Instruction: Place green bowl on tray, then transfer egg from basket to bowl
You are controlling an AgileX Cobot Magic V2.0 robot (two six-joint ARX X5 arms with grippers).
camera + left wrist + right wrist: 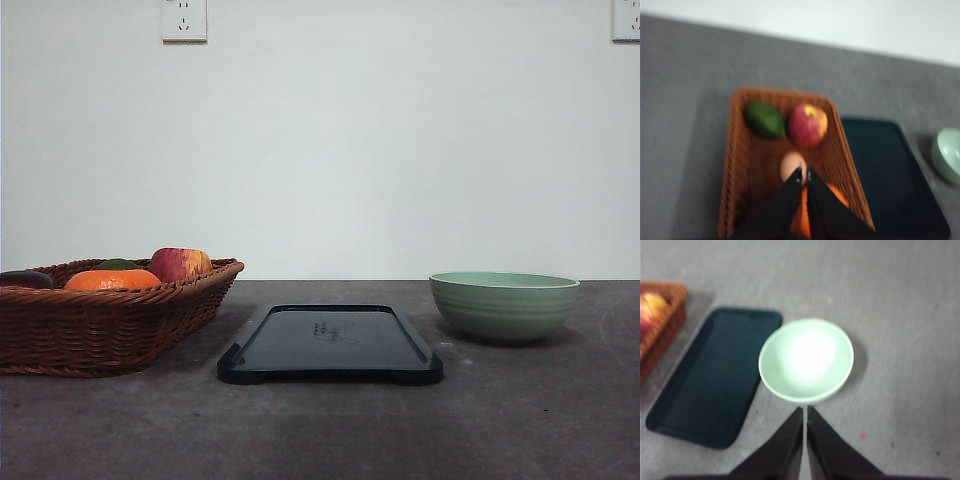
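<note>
Brown woven wicker basket (100, 320) at the left holds one tan egg (792, 166), one red-yellow apple (807, 124), one orange (112, 280) and one dark green avocado (764, 119). One pale green ceramic bowl (504, 305) sits on the table right of the one dark flat tray (330, 345), whose faint centre marking is unreadable. Left gripper (803, 175) above the basket and right gripper (804, 412) near the bowl both have fingers pressed together, holding nothing.

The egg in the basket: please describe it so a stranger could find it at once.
Look into the brown wicker basket left of the dark tray. The egg lies near its middle, between apple and orange. It is the smallest, pale tan and smooth.
</note>
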